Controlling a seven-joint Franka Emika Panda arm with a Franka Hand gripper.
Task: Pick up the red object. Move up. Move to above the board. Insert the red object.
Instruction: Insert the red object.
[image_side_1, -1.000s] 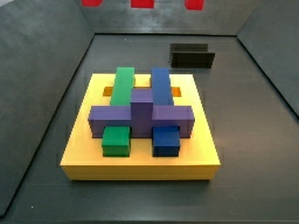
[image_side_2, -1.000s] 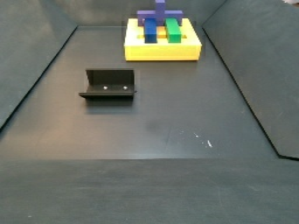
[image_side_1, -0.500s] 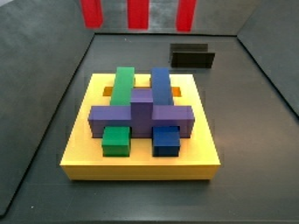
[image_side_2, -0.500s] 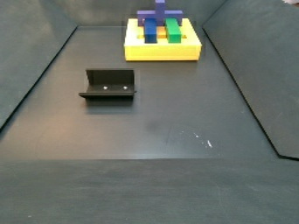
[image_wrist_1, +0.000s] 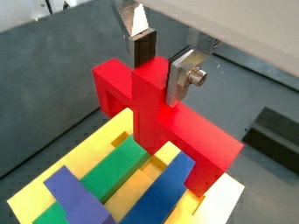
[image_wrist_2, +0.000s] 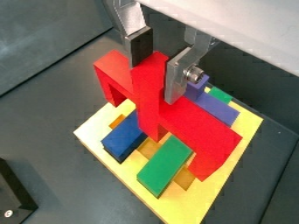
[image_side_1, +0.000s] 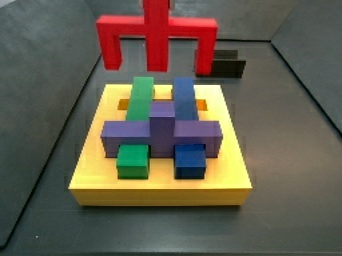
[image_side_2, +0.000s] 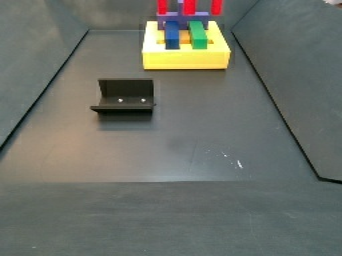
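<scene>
In both wrist views the tool is nearest, its two silver fingers closed on the upright stub of the red object, which it holds in the air. The red bar runs level, its legs pointing down, clear of everything beneath. Directly under it lies the yellow board, carrying a green block, a blue block and a purple block. In a side view the red object hangs above the board's far edge. Beyond the board, by the floor's far edge, stands the dark fixture.
</scene>
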